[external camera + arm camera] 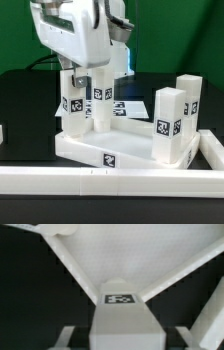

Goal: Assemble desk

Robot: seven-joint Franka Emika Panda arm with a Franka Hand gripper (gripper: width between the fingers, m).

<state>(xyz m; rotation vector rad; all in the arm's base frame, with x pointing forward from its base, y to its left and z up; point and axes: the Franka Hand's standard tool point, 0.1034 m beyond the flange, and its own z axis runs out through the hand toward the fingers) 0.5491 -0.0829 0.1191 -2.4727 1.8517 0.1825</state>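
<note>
White plastic parts sit on a black table [20,100]. The tray-like tabletop [105,150] lies flat just behind a long white rail [90,185] that runs along the front edge. Two block legs [172,122] stand upright on the tabletop at the exterior view's right, each carrying a black-and-white square tag. Toward the left, two more legs stand close together: one [73,100] slightly farther back, and another at the tabletop's corner, directly beneath the end effector [98,68], whose fingers straddle its top, clenched on it. The wrist view shows this tagged leg [122,314] between the two fingers [66,336], with the tabletop's raised rim [70,263] meeting in a corner behind it. A flat marker board [128,107] lies behind
</note>
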